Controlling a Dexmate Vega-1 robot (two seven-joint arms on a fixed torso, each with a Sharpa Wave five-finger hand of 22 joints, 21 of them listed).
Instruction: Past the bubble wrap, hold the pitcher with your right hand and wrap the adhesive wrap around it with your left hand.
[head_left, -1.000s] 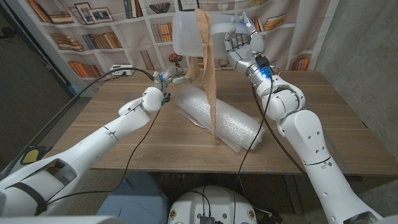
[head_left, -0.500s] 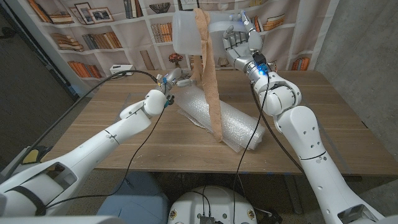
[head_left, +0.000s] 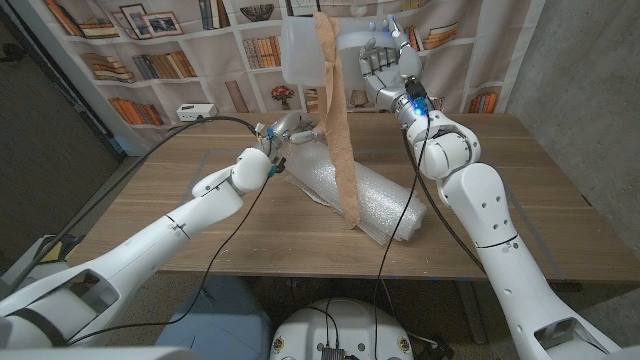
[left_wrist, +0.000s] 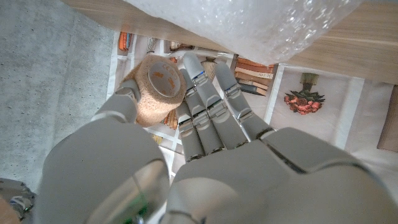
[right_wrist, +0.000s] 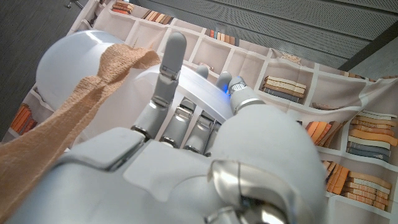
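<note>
My right hand (head_left: 388, 68) holds a translucent white pitcher (head_left: 300, 48) high above the table's far side; its fingers press on the pitcher (right_wrist: 74, 62) in the right wrist view. A tan strip of adhesive wrap (head_left: 340, 140) is stuck to the pitcher's top and hangs down onto the bubble wrap (head_left: 375, 205). The same strip (right_wrist: 68, 130) crosses the pitcher beside my right hand (right_wrist: 186, 143). My left hand (head_left: 285, 130) hovers low at the bubble wrap's far left end, left of the strip. It grips the tan wrap roll (left_wrist: 158, 87) between thumb and fingers (left_wrist: 208, 99), close to the bubble wrap (left_wrist: 249, 18).
The bubble wrap lies as a loose roll across the middle of the wooden table (head_left: 150, 200). A small white device (head_left: 190, 111) sits at the far left edge. A black cable (head_left: 215, 120) runs along my left arm. A bookshelf backdrop (head_left: 150, 50) stands behind.
My left hand has moved right with the roll, closer to the hanging strip. The right hand and pitcher have barely shifted.
</note>
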